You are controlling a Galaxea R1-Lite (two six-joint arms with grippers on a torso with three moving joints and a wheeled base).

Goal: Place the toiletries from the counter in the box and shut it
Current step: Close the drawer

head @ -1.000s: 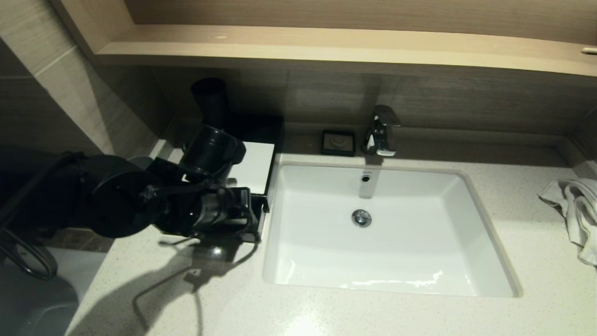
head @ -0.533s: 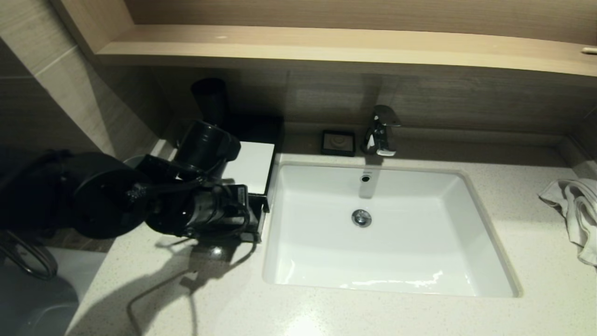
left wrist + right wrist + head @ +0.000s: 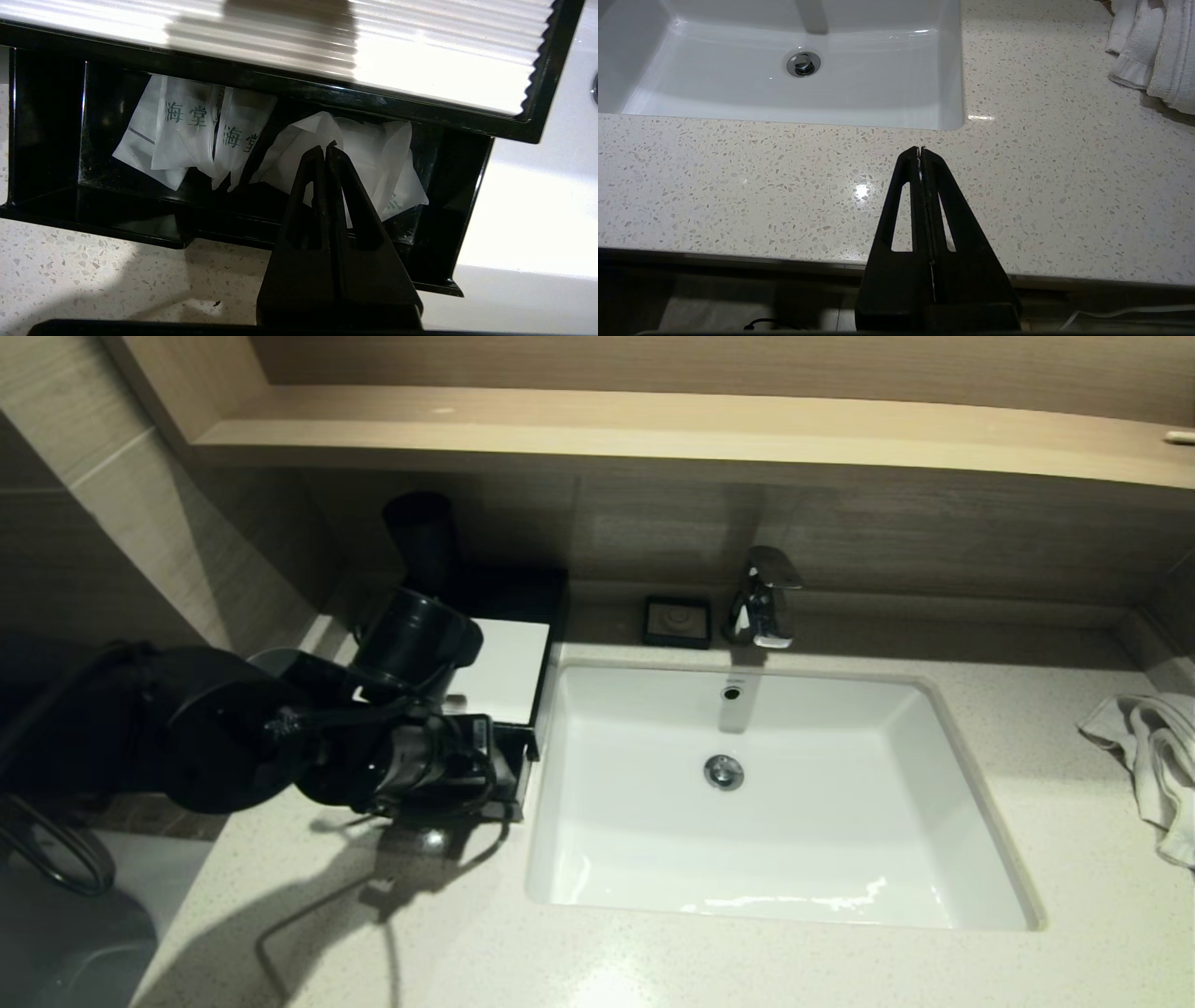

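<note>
The black box with a white ribbed lid [image 3: 327,42] stands on the counter left of the sink; it also shows in the head view [image 3: 504,667]. Its black drawer [image 3: 46,140] is pulled out toward me. Several white toiletry sachets lie inside, one bunch with green print [image 3: 187,126] and one crumpled bunch [image 3: 387,154]. My left gripper [image 3: 325,148] is shut, its tips just above the crumpled bunch, with nothing visible between the jaws. My right gripper [image 3: 920,150] is shut and empty above the counter's front edge.
The white sink [image 3: 943,709] fills the middle of the counter, with the tap [image 3: 764,597] and a black soap dish [image 3: 677,621] behind it. A white towel [image 3: 1153,756] lies at the right. A black cylinder [image 3: 422,537] stands behind the box.
My left arm has shifted slightly left and back over the box. The box, the drawer and everything else stay where they were.
</note>
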